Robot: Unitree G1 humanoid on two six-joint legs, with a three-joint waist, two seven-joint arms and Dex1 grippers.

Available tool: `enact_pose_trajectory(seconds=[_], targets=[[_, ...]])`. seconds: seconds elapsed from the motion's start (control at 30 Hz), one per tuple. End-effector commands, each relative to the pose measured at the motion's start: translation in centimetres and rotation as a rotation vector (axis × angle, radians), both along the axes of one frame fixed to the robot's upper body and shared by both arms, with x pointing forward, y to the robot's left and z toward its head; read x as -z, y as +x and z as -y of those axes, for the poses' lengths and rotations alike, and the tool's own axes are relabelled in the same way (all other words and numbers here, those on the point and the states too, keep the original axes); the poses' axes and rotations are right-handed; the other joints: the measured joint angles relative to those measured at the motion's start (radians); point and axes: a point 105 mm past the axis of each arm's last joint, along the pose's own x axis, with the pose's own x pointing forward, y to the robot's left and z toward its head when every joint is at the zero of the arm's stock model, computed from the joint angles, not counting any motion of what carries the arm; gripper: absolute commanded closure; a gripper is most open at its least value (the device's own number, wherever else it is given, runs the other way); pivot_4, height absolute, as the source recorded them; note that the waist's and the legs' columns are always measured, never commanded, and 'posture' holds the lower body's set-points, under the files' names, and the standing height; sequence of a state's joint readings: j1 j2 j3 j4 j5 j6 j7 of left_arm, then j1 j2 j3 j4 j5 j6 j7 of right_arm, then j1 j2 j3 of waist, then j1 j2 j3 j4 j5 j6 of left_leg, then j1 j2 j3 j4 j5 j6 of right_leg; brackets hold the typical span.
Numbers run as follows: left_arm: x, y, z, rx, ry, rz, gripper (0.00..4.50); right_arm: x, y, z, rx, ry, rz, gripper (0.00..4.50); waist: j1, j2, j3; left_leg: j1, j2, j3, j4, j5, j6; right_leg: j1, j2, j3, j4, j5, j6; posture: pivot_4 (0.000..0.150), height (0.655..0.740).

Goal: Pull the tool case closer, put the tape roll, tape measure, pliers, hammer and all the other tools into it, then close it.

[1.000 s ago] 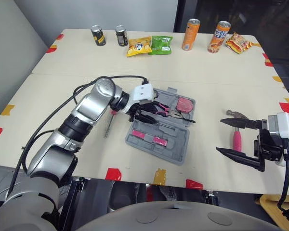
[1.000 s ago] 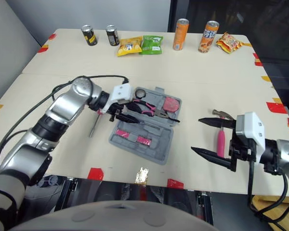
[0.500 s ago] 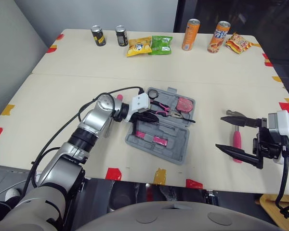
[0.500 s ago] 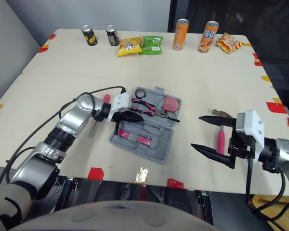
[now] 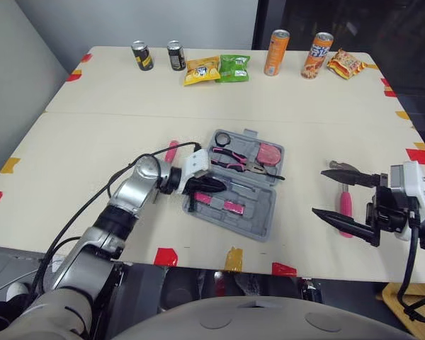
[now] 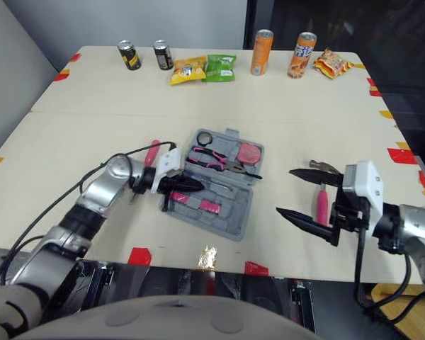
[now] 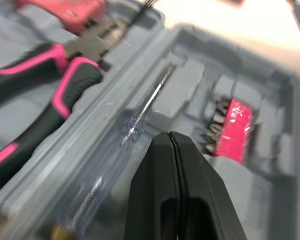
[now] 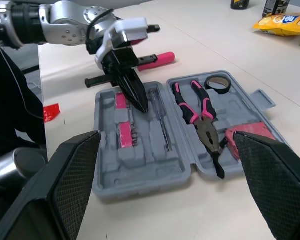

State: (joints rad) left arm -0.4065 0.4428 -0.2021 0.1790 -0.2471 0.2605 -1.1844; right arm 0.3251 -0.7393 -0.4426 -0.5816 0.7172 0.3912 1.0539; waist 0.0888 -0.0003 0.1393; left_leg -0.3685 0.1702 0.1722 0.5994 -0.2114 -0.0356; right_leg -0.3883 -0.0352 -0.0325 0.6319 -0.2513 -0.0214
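One open tool case (image 5: 259, 219), pliers (image 5: 235, 157), tape roll (image 5: 222, 138) inside

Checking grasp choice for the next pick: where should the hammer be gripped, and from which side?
Probably grip the hammer by its pink handle, mid-length, from above, closing across it: it lies flat, handle pointing towards the robot, head at the far end. The open right gripper is nearest.
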Motion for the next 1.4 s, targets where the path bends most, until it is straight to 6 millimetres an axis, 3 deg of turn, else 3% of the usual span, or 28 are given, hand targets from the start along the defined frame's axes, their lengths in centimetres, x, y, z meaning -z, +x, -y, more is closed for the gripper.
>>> enact_pose_trajectory(seconds=[0.03, 0.23, 0.33, 0.43, 0.77, 0.93, 1.07, 1.17, 1.4], targets=[[-4.1, 0.9, -1.8, -0.179, -0.227, 0.063, 4.47, -0.2, 0.8, -0.8, 0.08, 0.015, 0.102, 0.0, 0.0, 0.0, 0.0, 0.0, 0.0, 0.0, 0.0, 0.0, 0.0, 0.0, 0.0, 0.0, 0.0, 0.0, 0.0, 0.15, 0.74], [-4.5, -0.1, -7.1, -0.428, -0.293, 0.066, 4.47, 0.8, 2.4, -2.0, 0.192, 0.133, 0.124, 0.0, -0.018, 0.0, 0.001, 0.0, 0.0, 0.001, -0.001, 0.0, 0.0, 0.0, 0.0, 0.0, -0.002, -0.001, 0.0, 0.15, 0.74], [-3.9, -1.7, -9.9, -0.489, -0.317, 0.047, 4.47, 1.5, 2.3, -2.3, 0.182, 0.178, 0.093, 0.0, -0.029, 0.0, 0.001, 0.0, 0.0, 0.001, -0.002, 0.0, -0.001, 0.0, 0.0, 0.001, -0.002, -0.001, 0.0, 0.15, 0.74], [-2.9, -3.4, -11.7, -0.522, -0.31, 0.025, 3.76, 3.2, 1.4, -1.4, 0.174, 0.121, 0.077, 0.0, -0.029, 0.0, 0.001, 0.0, 0.0, 0.001, -0.003, 0.0, -0.001, 0.0, 0.0, 0.0, -0.004, -0.001, 0.0, 0.15, 0.74], [0.9, -9.9, -18.0, -0.749, -0.229, -0.078, 0.15, 7.3, -5.7, 7.0, 0.398, 0.048, -0.062, 0.0, -0.03, -0.002, 0.003, 0.001, 0.0, 0.002, -0.008, -0.001, -0.002, 0.003, 0.0, 0.001, -0.013, -0.001, 0.001, 0.15, 0.74], [1.0, -11.1, -18.1, -0.794, -0.205, -0.093, 0.03, 8.6, -7.5, 9.2, 0.473, 0.029, -0.1, 0.0, -0.031, -0.001, 0.006, 0.005, 0.0, 0.001, -0.009, -0.007, -0.011, 0.006, 0.0, 0.001, -0.014, -0.002, 0.002, 0.15, 0.74], [0.0, -10.3, -17.0, -0.794, -0.206, -0.083, 0.03, 8.8, -7.5, 9.8, 0.477, 0.025, -0.1, 0.0, -0.029, -0.001, 0.007, 0.011, -0.001, 0.002, -0.012, -0.007, -0.011, 0.01, 0.0, 0.001, -0.014, -0.002, 0.003, 0.15, 0.74], [-1.3, -8.8, -15.9, -0.781, -0.217, -0.064, 0.03, 8.2, -6.7, 9.6, 0.469, 0.043, -0.074, 0.0, -0.025, -0.001, 0.008, 0.017, -0.002, 0.002, -0.016, -0.007, -0.011, 0.014, 0.0, 0.002, -0.014, -0.002, 0.002, 0.15, 0.74], [-4.5, -6.6, -14.2, -0.719, -0.226, -0.025, 0.03, 6.3, -3.8, 7.1, 0.389, 0.087, -0.018, 0.0, -0.035, 0.0, 0.008, 0.018, -0.002, 0.002, -0.018, -0.001, -0.001, 0.015, 0.001, 0.002, -0.015, -0.002, 0.001, 0.15, 0.74]])
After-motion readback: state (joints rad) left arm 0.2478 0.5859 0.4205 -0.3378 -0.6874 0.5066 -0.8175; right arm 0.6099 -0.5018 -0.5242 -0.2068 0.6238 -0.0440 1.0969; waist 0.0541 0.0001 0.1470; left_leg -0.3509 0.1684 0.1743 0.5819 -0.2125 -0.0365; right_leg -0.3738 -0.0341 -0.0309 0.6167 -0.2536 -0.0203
